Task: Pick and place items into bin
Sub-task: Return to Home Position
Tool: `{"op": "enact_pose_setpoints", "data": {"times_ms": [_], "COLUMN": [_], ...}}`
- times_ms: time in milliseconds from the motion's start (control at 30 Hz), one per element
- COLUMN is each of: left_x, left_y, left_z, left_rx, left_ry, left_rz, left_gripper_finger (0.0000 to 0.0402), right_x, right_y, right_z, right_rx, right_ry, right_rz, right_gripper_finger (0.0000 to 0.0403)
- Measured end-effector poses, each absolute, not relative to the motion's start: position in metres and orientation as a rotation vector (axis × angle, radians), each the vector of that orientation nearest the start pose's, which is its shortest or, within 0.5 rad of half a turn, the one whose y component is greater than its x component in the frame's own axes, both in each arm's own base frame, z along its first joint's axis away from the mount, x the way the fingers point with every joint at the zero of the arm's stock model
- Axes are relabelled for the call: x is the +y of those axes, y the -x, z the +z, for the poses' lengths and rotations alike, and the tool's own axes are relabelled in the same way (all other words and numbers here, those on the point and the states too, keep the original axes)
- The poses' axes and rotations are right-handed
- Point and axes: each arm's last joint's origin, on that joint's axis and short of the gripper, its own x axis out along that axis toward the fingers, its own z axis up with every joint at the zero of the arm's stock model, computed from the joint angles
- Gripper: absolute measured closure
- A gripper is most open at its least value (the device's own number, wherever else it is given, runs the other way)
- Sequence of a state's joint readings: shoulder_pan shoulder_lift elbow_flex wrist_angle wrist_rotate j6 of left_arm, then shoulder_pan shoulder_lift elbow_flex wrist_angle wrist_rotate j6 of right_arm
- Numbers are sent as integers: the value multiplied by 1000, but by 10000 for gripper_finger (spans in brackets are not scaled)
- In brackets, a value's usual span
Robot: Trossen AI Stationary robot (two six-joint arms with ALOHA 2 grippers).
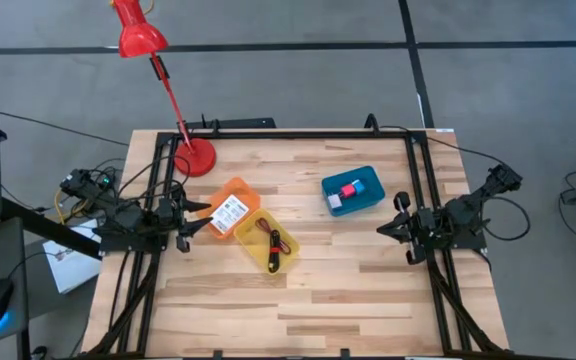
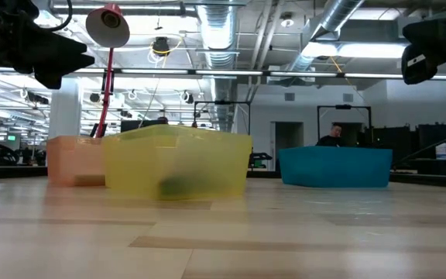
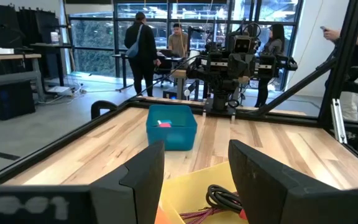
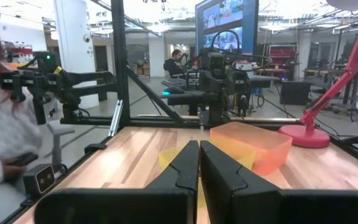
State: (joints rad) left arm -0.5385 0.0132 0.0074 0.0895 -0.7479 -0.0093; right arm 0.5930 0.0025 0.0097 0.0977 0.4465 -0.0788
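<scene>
Three small bins stand mid-table. The orange bin [image 1: 236, 190] holds a white card [image 1: 230, 212]. In the yellow bin [image 1: 253, 250] lie a dark red cord [image 1: 271, 240] and a bundled black cable. The blue bin [image 1: 368, 196] holds a pink cube [image 1: 349, 189] and a pale one [image 1: 335, 201]. My left gripper [image 1: 200, 219] hovers open at the left of the orange and yellow bins; its wrist view looks over the cord [image 3: 219, 199] toward the blue bin [image 3: 171, 130]. My right gripper [image 1: 383, 228] is shut, right of the blue bin and raised above the table.
A red desk lamp stands with its base [image 1: 195, 157] at the far left of the table, its arm leaning out over the far edge. A black frame [image 1: 298, 132] runs around the table. Bare wood lies along the near side. People stand in the room beyond.
</scene>
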Motion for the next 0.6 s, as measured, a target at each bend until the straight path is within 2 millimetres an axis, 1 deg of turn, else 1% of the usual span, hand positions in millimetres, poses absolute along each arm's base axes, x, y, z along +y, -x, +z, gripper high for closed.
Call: {"op": "enact_pose_setpoints", "data": {"times_ms": [600], "left_x": [-29], "left_y": [-87], "left_z": [173], "left_rx": [-67], "left_ry": [53], "left_rz": [209], "left_gripper_finger": [233], "right_x": [42], "right_y": [-85], "right_z": [176], "right_rx": [-97], "right_ry": [27], "right_rz": [143], "right_gripper_finger": [394]}}
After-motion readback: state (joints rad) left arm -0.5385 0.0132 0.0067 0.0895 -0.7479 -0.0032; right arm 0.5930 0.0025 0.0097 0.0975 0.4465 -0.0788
